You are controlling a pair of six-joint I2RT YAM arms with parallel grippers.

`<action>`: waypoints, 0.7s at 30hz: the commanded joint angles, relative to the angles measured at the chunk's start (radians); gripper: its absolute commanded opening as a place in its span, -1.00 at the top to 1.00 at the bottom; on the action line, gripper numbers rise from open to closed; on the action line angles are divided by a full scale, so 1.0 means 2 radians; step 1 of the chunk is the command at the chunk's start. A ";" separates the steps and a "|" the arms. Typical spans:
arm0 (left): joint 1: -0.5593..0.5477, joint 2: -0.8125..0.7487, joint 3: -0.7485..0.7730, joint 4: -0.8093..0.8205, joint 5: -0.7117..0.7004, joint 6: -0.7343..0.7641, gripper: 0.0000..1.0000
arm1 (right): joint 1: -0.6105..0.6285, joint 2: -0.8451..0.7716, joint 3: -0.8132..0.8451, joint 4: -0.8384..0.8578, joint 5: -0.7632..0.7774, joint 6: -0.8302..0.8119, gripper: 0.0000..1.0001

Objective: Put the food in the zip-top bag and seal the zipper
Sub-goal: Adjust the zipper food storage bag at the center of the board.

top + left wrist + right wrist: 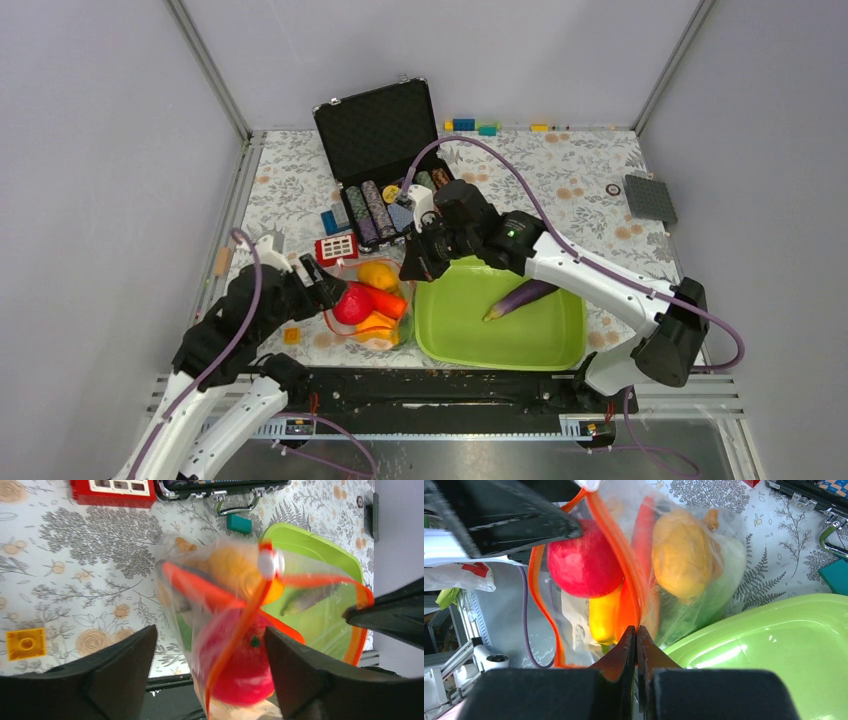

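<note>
Now, your right gripper is pinched fully closed on the narrow orange-red zipper strip of the clear floppy zip-top bag, and the bag's body stretches away just beyond those closed tips. Your left gripper stands wide open with nothing in its hold. It straddles the bag's mouth, where the round red toy tomato sits between its fingers. I judge the step in hand to be loading, not sealing, because the long purple toy eggplant lies outside the bag in the lime-green plastic tray, off to the side of the right jaws and under that arm. To do it well, make the right pinch firm so the mouth is held taut. Lift the left jaws straight out so neither finger snags the film or the small white zipper slider just ahead of them, and run the slider only once the eggplant is in. By count there is one bag, one tray and one slider. In the bag are one tomato, one orange toy carrot, two yellow-orange toy peppers and one bunch of green toy lettuce; one eggplant is outside. The silver toy fish I cannot make out. Beyond the left jaws lie one yellow toy brick, one red toy brick and one teal toy brick.
</note>
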 commanded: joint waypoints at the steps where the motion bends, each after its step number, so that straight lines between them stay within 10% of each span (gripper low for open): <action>1: 0.002 0.042 -0.023 0.043 0.051 0.001 -0.35 | -0.005 -0.034 -0.007 0.026 -0.004 -0.013 1.00; 21: 0.002 0.080 0.035 0.032 0.017 0.029 0.63 | -0.007 -0.015 0.025 -0.029 0.111 -0.075 0.97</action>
